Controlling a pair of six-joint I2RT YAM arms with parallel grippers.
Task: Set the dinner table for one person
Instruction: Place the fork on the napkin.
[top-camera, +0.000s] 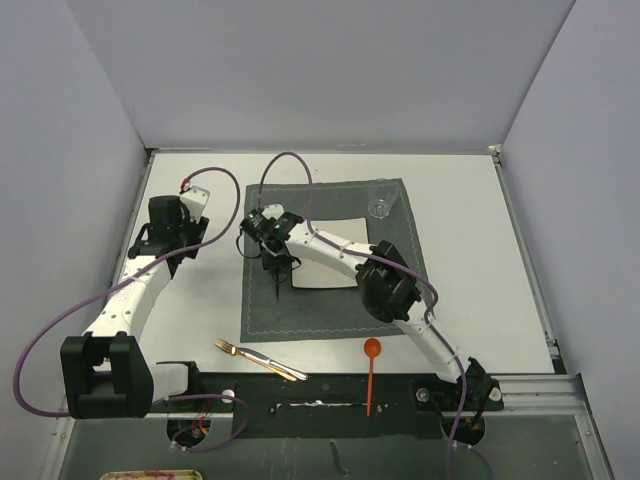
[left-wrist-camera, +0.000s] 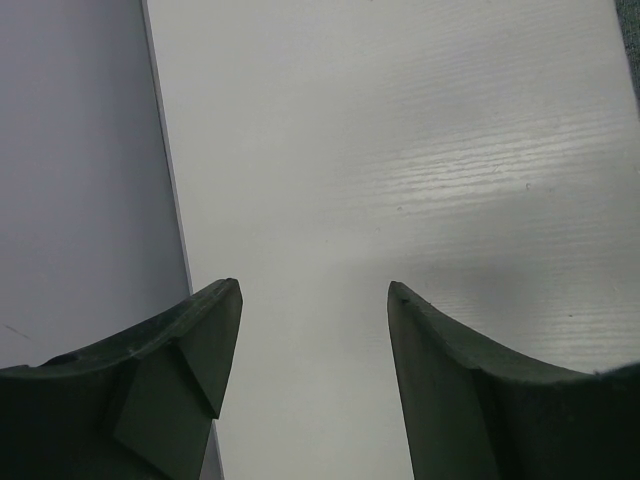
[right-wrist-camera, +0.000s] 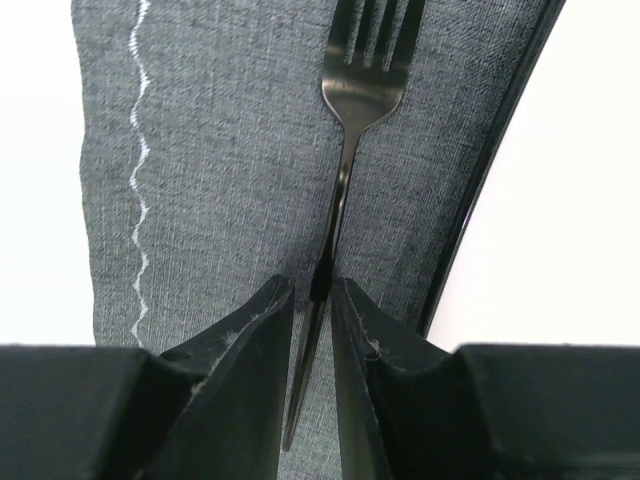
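You are partway through dressing the dinner table (top-camera: 480, 260), and the step in hand, as I judge it, is laying the fork. The table is the broad white matte slab under and all round the dark grey placemat (top-camera: 265, 315); it is smooth, with a faint grain in the left wrist view. A square off-white plate (top-camera: 345, 228) sits on the placemat, and a clear glass (top-camera: 381, 198) stands at the mat's far right corner. Your left gripper (left-wrist-camera: 312, 288) hangs released, jaws spread wide on nothing, over bare table off the mat's left edge. Your right gripper (right-wrist-camera: 312, 290) is over the mat's left strip, between the stitched border and the plate. Its jaws stand narrow on either side of the handle of the black fork (right-wrist-camera: 362, 90), but you cannot tell whether they pinch it. Next, see the fork flat and straight beside the plate, then lift away without dragging it. A gold fork and knife (top-camera: 262, 362) and an orange spoon (top-camera: 371, 370) lie off the mat's near edge, likely the next to fetch
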